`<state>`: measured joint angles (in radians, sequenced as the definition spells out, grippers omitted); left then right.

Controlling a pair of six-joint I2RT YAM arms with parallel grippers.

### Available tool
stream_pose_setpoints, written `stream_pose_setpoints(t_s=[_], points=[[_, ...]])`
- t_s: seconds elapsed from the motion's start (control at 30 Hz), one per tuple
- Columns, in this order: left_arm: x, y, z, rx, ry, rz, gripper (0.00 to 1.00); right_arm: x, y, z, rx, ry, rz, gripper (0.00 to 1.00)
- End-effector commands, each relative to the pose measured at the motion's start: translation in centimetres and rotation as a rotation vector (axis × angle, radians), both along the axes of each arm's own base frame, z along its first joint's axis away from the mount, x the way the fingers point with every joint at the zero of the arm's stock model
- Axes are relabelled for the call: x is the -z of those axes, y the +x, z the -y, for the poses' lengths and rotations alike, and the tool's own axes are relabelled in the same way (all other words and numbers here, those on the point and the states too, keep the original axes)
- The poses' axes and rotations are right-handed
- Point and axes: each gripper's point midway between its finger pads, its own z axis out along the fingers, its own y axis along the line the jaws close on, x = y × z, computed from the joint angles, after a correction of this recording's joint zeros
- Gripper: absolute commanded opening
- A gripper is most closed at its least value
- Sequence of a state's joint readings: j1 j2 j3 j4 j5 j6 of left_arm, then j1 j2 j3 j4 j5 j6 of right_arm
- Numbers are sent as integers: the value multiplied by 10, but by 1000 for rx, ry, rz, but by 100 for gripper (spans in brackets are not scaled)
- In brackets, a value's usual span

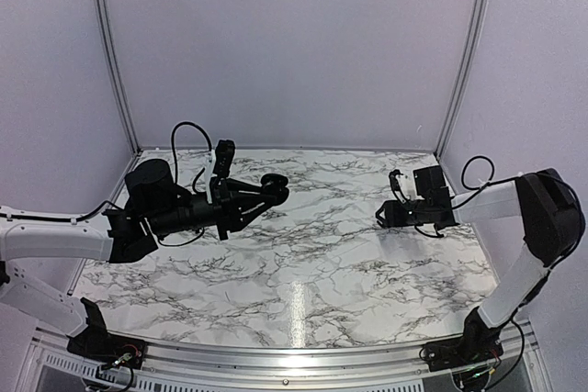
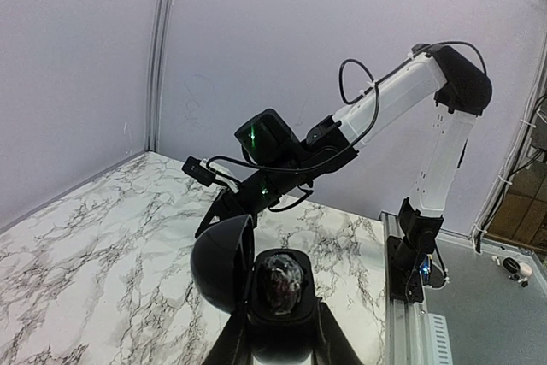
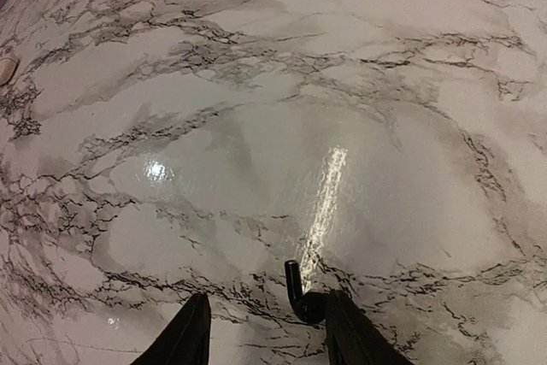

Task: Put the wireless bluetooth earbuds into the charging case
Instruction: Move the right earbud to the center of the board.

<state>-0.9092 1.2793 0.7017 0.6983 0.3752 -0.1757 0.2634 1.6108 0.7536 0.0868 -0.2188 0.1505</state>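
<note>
My left gripper is shut on a black rounded clamshell charging case and holds it above the table. The case's hinged lid stands open to the left, and its cavity shows a mottled, shiny inside. My left fingers clamp the case's base. One black earbud with a short stem lies on the marble, touching the inner side of my right gripper's right finger. My right gripper is open and low over the table. The second earbud is not in view.
A small cream-white rounded thing shows at the left edge of the right wrist view, too cut off to identify. The marble table is walled by grey panels at the back and sides. The right arm reaches across behind the case.
</note>
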Motion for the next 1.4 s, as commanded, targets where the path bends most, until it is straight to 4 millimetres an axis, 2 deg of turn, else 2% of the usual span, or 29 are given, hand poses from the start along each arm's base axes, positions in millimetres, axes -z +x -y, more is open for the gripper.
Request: stream_pose_setpoints(t_s=[0.0, 0.2, 0.5, 0.83, 1.03, 1.23, 1.37], points=[[-9, -2, -3, 8, -18, 19, 0, 9, 11, 8, 65, -19, 0, 49], [-12, -3, -3, 11, -24, 24, 0, 19, 13, 12, 81, -51, -16, 51], [-14, -3, -2, 12, -26, 27, 0, 37, 8, 3, 33, -35, -85, 37], [-15, -4, -5, 7, -27, 31, 0, 48, 1, -13, -26, -48, -121, 30], [-13, -5, -7, 3, -26, 28, 0, 53, -19, -39, -94, -48, -137, 26], [-12, -5, -11, -9, -26, 29, 0, 53, -43, -82, -194, 1, -149, 23], [-14, -6, -14, -16, -30, 34, 0, 56, -52, -103, -237, -7, -153, 21]])
